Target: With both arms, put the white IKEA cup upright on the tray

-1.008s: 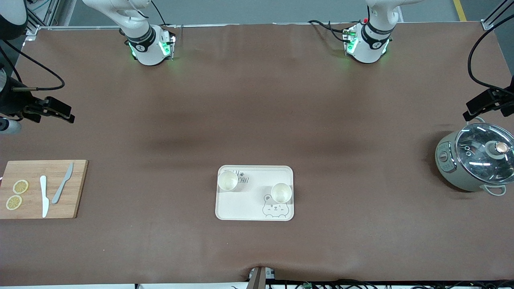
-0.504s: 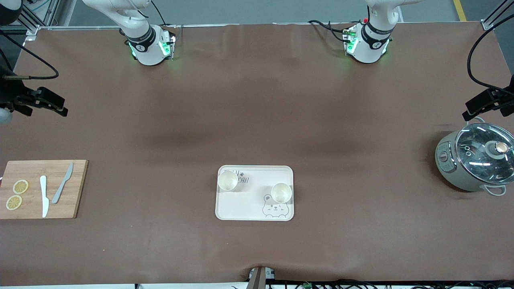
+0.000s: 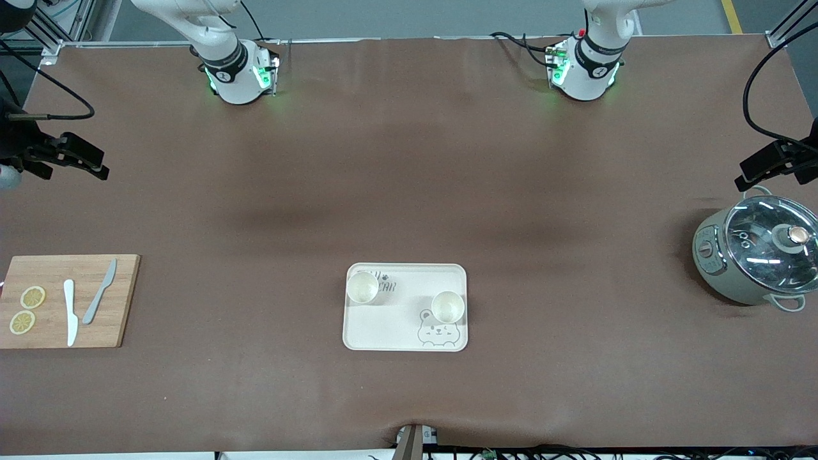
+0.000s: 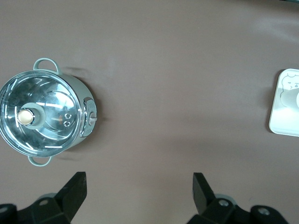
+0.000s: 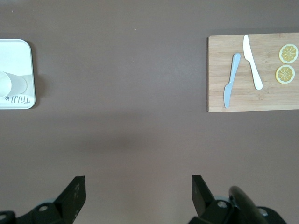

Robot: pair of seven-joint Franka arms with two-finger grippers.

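Since a second ago my right gripper [image 3: 82, 160] has drawn back toward the right arm's end of the table and risen a little; everything else lies as it did. Both white cups stand upright on the tray [image 3: 390, 329]: one cup [image 3: 362, 287] at the corner by the grey lettering, toward the right arm's end, and the other cup [image 3: 447, 306] nearer the front camera, just above the bear-face drawing and toward the left arm's end. They are well apart. The tray sits mid-table, nearer the front camera than both arm bases.

From my right wrist view the fingers [image 5: 74, 196] are spread wide over bare brown table [image 3: 409, 160], holding nothing. My left gripper [image 3: 763, 167] hangs over the table's edge at the left arm's end, just beside the pot [image 3: 754, 257], its fingers [image 4: 77, 186] also spread and empty.

Toward the right arm's end lies a wooden cutting board [image 3: 121, 306] carrying a white knife [image 3: 69, 312], a grey knife [image 3: 100, 291] and two lemon slices [image 3: 32, 297]. The pot has a glass lid [image 3: 773, 239] with a knob.
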